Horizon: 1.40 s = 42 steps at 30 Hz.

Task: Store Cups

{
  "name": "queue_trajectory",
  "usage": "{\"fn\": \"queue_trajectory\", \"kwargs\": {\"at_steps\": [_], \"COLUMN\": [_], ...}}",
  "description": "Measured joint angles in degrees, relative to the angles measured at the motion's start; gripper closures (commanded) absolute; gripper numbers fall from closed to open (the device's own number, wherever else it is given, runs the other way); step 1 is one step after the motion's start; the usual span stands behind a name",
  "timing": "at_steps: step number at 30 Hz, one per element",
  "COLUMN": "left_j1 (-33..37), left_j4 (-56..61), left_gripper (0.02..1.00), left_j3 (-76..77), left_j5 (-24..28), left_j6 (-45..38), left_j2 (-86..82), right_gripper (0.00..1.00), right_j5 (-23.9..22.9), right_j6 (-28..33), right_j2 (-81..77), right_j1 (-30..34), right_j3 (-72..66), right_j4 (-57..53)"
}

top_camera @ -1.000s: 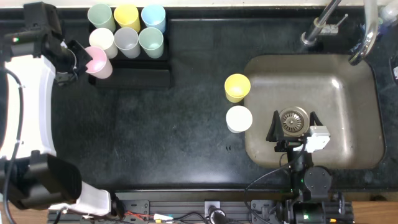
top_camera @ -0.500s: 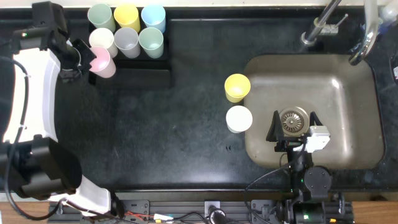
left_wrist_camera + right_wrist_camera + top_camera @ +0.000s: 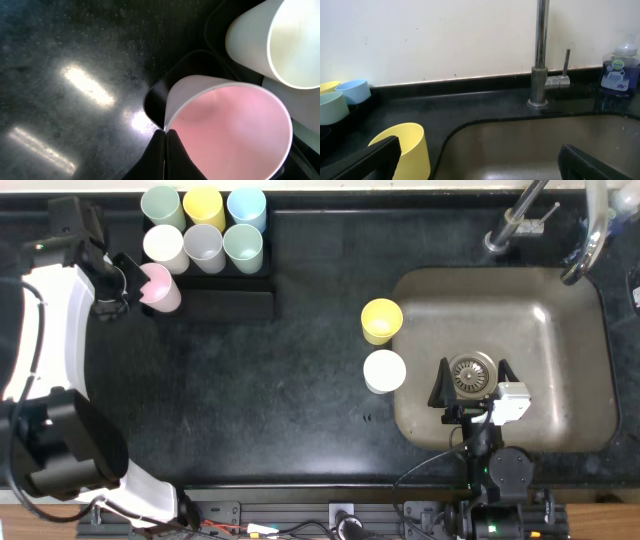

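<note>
My left gripper (image 3: 136, 280) is shut on the rim of a pink cup (image 3: 160, 286) at the front left corner of the black cup rack (image 3: 235, 306). In the left wrist view the fingers (image 3: 165, 150) pinch the pink cup (image 3: 230, 125) over an empty rack slot (image 3: 156, 100), beside a white cup (image 3: 280, 40). Several cups stand in the rack's two back rows. A yellow cup (image 3: 381, 320) and a white cup (image 3: 384, 371) stand on the counter left of the sink. My right gripper (image 3: 472, 380) is open over the sink, with the yellow cup (image 3: 405, 147) nearby.
The steel sink (image 3: 560, 320) takes up the right side, with a faucet (image 3: 520, 220) behind it and a blue soap bottle (image 3: 620, 65) at its far corner. The rack's front row (image 3: 240, 306) has empty slots. Dark countertop (image 3: 260, 400) stretches between rack and sink.
The left arm has shifted slightly, and the pink cup has moved a little left and settled lower at the rack's front left corner. The right arm has not moved.
</note>
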<state>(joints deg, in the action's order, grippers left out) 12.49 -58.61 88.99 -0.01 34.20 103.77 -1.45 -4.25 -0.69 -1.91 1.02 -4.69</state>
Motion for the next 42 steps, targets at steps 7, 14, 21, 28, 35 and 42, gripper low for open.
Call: {"fn": "queue_trajectory", "kwargs": {"at_steps": [7, 14, 21, 28, 35, 42], "left_j1": [0.0, 0.0, 0.0, 0.2, 0.3, 0.3], "left_j4": [2.7, 3.5, 3.6, 3.6, 3.8, 3.8], "left_gripper": [0.982, 0.982, 0.982, 0.982, 0.018, 0.018], "left_j3": [-0.2, -0.2, -0.2, -0.2, -0.2, -0.2], "left_j5": [1.1, 1.1, 1.1, 1.1, 1.2, 1.4], "left_j6": [0.6, 0.6, 0.6, 0.6, 0.9, 1.5], "left_j2": [1.5, 2.1, 3.6, 3.7, 4.7, 5.0], "right_gripper": [0.003, 0.003, 0.005, 0.003, 0.003, 0.003], "right_j5": [0.0, 0.0, 0.0, 0.0, 0.0, 0.0], "right_j6": [0.0, 0.0, 0.0, 0.0, 0.0, 0.0], "right_j2": [0.0, 0.0, 0.0, 0.0, 0.0, 0.0], "right_j1": [0.0, 0.0, 0.0, 0.0, 0.0, 0.0], "right_j3": [0.0, 0.0, 0.0, 0.0, 0.0, 0.0], "right_j4": [0.0, 0.0, 0.0, 0.0, -0.1, 0.0]}}
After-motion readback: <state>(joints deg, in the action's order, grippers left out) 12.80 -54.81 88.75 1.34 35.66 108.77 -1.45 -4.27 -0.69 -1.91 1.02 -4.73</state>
